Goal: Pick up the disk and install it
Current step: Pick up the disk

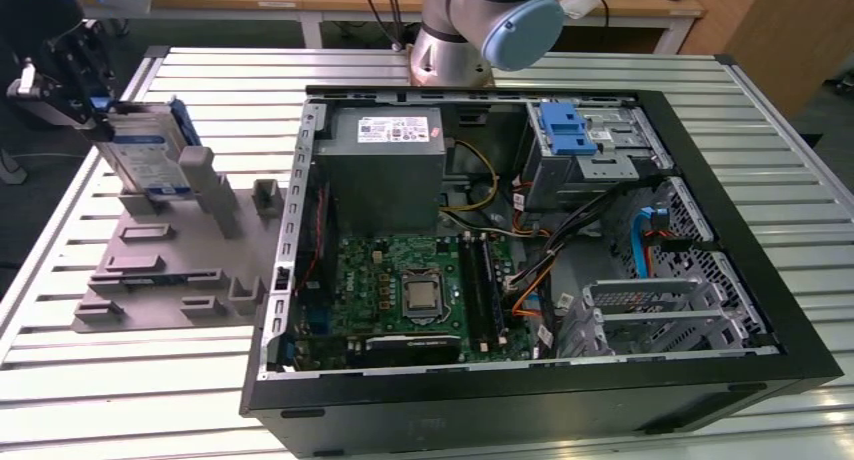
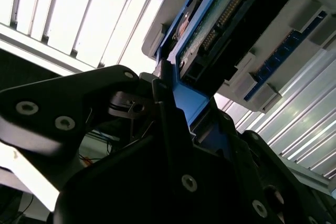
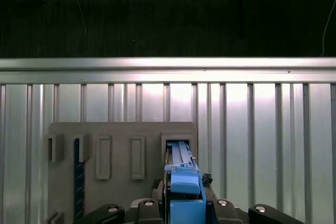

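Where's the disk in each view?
Exterior view: the disk stands in the grey holder at the exterior view's left.
First wrist view: the disk edge-on, in a holder slot.
Second wrist view: the disk close up, circuit-board side showing.
Shared landmark: its blue carrier frame.

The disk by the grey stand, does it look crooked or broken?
Nothing stands out. The disk stands upright at the grey stand, its blue frame clamped in the gripper, and no damage shows.
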Motion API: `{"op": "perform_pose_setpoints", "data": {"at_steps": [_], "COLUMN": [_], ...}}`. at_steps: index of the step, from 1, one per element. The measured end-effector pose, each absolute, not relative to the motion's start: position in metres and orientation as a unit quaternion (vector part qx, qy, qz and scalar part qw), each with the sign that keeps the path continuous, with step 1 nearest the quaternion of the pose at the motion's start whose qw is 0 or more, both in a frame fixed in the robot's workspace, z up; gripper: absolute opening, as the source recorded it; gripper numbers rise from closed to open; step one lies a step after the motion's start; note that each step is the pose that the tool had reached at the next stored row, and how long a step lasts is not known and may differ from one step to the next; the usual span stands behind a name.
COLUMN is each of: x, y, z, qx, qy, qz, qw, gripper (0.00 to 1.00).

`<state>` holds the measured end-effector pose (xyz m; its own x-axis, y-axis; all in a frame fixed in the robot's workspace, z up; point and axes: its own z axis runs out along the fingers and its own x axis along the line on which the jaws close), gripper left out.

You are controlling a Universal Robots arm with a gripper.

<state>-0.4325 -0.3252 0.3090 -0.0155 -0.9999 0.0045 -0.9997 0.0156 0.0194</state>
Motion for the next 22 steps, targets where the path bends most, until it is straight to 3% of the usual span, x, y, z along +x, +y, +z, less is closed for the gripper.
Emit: {"op": "perform_pose_setpoints", "data": {"at_steps": [22], "x": [-0.433], "y": [-0.325], "z": [0.337], "qx": [0.702], "qy": [-0.713], "qz": [-0.005], "qw": [0.008], "gripper": [0.36]}}
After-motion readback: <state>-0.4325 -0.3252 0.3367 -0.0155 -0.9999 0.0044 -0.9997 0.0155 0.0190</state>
